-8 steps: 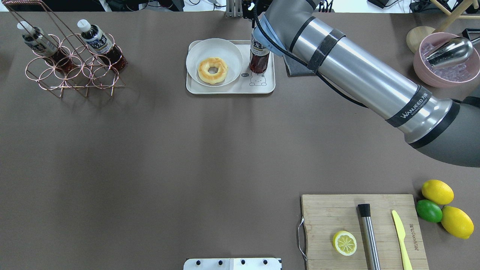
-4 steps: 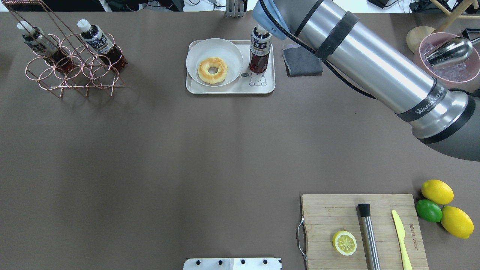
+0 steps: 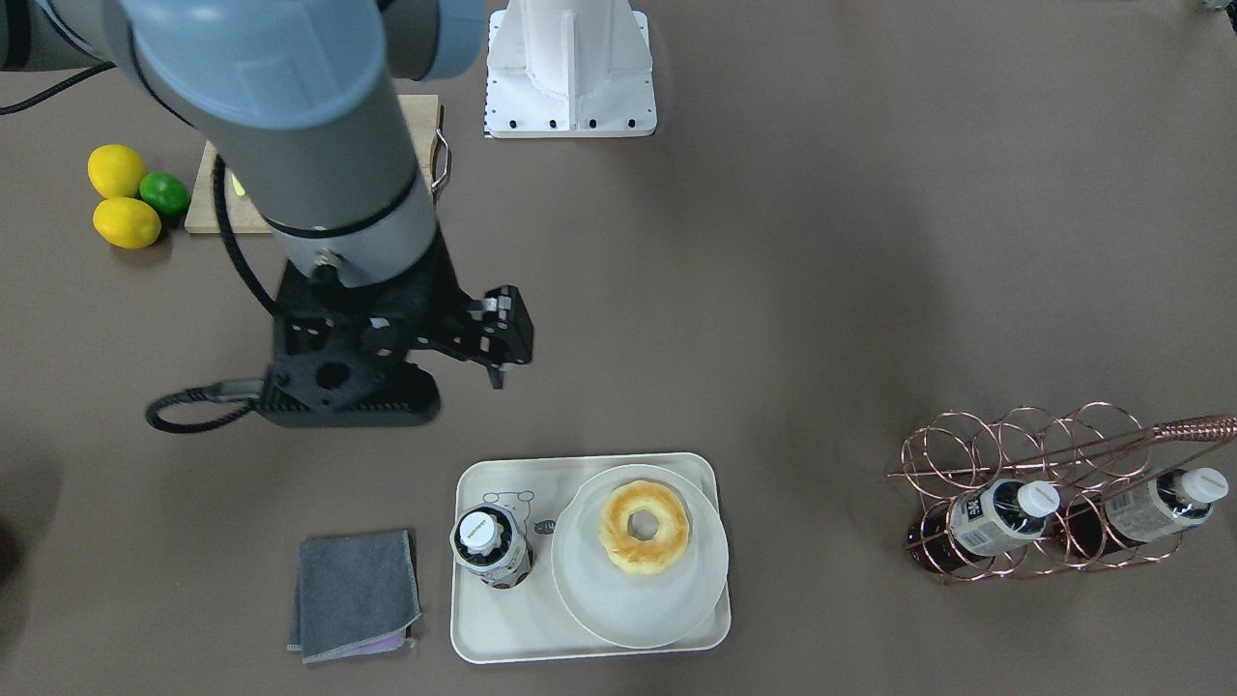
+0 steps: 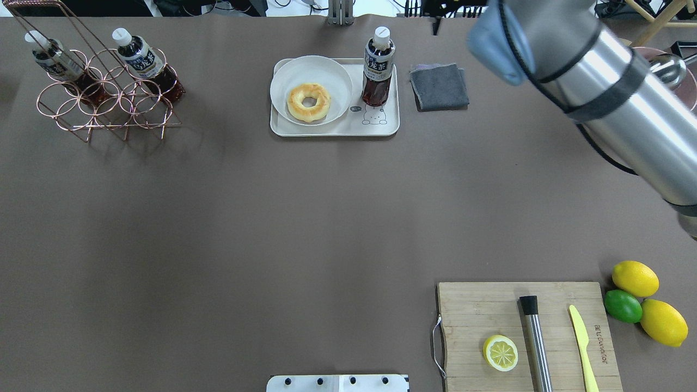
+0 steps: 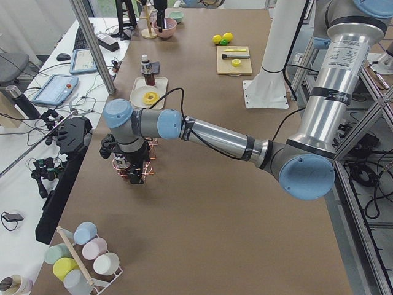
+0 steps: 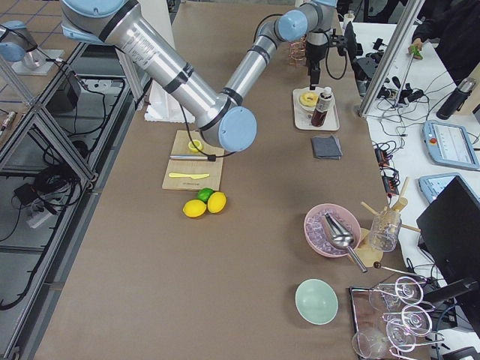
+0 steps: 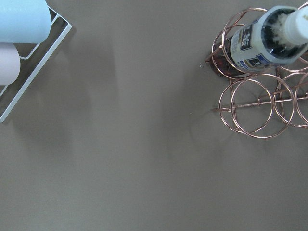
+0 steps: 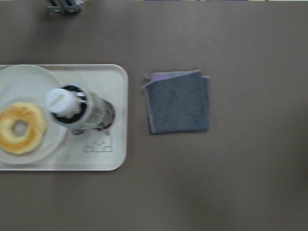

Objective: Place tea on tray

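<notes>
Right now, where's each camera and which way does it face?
Front-facing: across the table, steeply down on the tray; right arm, pincer show.
Overhead: above the robot's base, forward-down; right arm shows.
Exterior left: table's left end, looking along; left arm near.
Exterior right: right end; right arm near.
Left wrist: straight down on copper rack; no body.
Right wrist: straight down on tea; no body.
Shared: front-facing, right wrist both show grey cloth.
</notes>
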`<state>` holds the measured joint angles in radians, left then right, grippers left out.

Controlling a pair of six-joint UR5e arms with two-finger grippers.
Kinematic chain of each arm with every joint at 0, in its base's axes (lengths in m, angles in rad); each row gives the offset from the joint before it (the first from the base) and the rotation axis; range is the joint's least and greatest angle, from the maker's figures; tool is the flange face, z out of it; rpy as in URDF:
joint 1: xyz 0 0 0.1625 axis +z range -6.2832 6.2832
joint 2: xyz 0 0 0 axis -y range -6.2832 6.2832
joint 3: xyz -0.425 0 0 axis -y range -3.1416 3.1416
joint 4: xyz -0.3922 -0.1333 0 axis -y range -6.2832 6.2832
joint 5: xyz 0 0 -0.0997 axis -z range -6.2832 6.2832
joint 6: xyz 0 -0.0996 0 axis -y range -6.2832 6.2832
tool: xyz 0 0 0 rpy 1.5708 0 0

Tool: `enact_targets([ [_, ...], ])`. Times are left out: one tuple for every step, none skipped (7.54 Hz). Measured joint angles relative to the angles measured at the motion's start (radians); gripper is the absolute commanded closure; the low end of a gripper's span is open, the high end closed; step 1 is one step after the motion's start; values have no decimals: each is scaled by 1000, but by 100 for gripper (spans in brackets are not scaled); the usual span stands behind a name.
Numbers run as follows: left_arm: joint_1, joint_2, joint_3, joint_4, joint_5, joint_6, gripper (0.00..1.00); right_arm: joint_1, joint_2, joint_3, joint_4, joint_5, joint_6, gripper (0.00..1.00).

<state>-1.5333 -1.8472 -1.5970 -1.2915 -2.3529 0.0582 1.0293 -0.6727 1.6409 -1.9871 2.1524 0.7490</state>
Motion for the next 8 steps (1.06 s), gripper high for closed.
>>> enact_targets([
  [0,2,0,0,0,1,2,58,-122,80,-18,3,-95,0],
  [0,4,0,1,1,1,2,108,-239,123,-32,3,-227,0],
  [0,6,0,1,1,2,2,157,-346,131,-35,-8,-384,0],
  [-1,9,0,1,1,2,2,213,-447,128,-33,-24,-538,0],
  [-2,10,0,1,1,2,2,275,-528,120,-30,-33,-649,0],
  [-4,11,2,2,2,2,2,336,-598,113,-26,-31,-729,0],
  [-9,13,7,3,2,2,2,395,-641,94,-9,-26,-794,0],
  [-24,23,10,3,3,3,2,450,-677,65,16,-16,-875,0],
])
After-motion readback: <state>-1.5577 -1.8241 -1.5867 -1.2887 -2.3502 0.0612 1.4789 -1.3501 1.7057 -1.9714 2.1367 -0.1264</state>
